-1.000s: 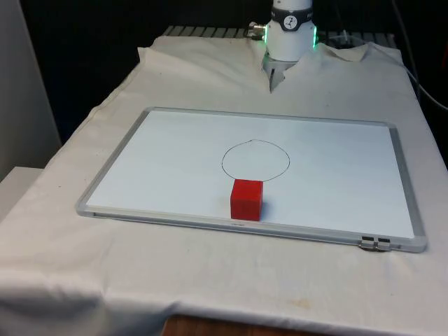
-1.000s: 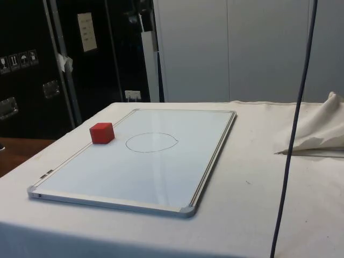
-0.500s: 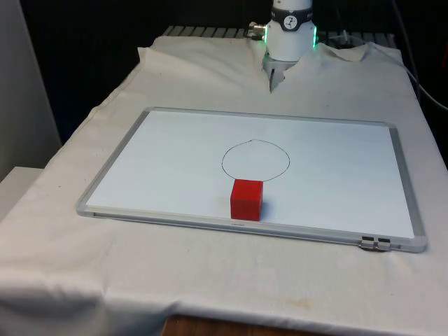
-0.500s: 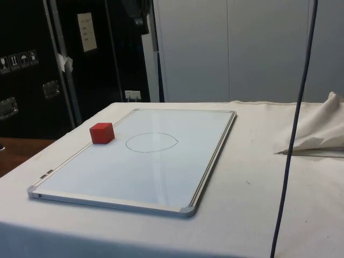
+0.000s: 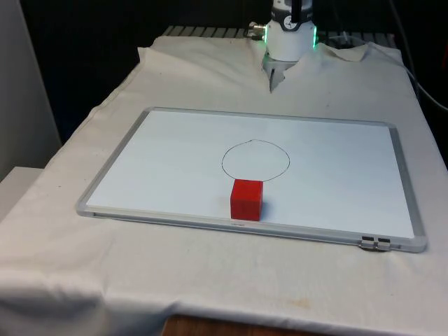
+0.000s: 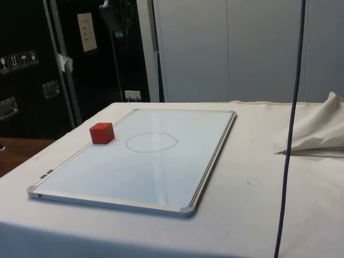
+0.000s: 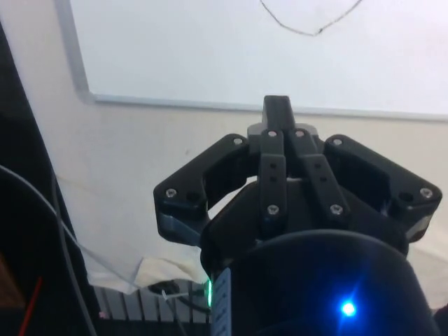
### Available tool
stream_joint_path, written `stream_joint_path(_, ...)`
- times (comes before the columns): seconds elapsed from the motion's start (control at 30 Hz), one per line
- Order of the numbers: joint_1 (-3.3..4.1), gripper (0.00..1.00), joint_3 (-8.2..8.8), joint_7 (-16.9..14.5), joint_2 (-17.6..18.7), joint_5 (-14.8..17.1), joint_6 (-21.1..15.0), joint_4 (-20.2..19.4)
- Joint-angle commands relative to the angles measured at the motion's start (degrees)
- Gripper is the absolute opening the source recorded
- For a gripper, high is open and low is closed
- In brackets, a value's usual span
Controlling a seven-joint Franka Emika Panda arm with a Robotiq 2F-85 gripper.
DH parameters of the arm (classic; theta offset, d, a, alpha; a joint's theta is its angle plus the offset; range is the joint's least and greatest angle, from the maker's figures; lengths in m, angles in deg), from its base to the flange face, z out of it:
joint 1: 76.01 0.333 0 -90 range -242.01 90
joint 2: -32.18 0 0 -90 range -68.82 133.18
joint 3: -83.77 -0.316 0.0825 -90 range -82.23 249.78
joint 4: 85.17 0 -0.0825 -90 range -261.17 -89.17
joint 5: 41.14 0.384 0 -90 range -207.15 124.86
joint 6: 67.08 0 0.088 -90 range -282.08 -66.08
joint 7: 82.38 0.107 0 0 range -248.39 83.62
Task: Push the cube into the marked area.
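Front view: red cube [image 5: 246,199] sits just near of the drawn circle [image 5: 255,159]; gripper [image 7: 278,112], fingers together, hangs beyond the whiteboard's [image 5: 175,140] far edge.

A white-clothed table [image 5: 210,280] carries a whiteboard [image 5: 161,161], flat on the cloth.

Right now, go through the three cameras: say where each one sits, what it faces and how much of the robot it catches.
Front view: across the table at the whiteboard, red cube just outside the drawn circle; robot base behind.
Side view: from the table's side; same cube, circle; a dark robot part overhead.
Wrist view: down past the gripper, fingers together, at board edge, circle.
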Motion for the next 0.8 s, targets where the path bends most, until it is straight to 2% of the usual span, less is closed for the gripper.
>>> stream_joint_path(0.0,-0.11,0.00,-0.11,-0.17,0.97,0.74,-0.46,0.80)
stream_joint_path(0.1,-0.17,0.00,-0.17,-0.29,3.38,1.66,-1.66,2.64)
stream_joint_path(0.17,-0.06,0.00,-0.06,-0.06,3.67,1.32,-1.78,2.81)
stream_joint_path(0.37,-0.46,0.00,-0.23,-0.80,7.96,3.72,-4.41,5.90)
stream_joint_path(0.4,-0.23,0.00,-0.06,-0.46,7.68,3.09,-4.47,5.56)
stream_joint_path(0.43,-0.52,0.00,-0.23,-0.80,8.54,3.90,-4.76,6.30)
stream_joint_path(0.63,-1.15,0.00,-0.17,-1.49,13.01,5.33,-7.05,10.03)
stream_joint_path(0.67,-0.80,0.00,-0.06,-1.09,12.38,4.76,-6.88,9.40)
stream_joint_path(0.73,-1.49,0.00,-0.17,-1.89,14.78,5.61,-7.91,11.57)
stream_joint_path(0.77,-1.60,0.00,-0.23,-2.01,15.30,5.61,-8.25,11.97)
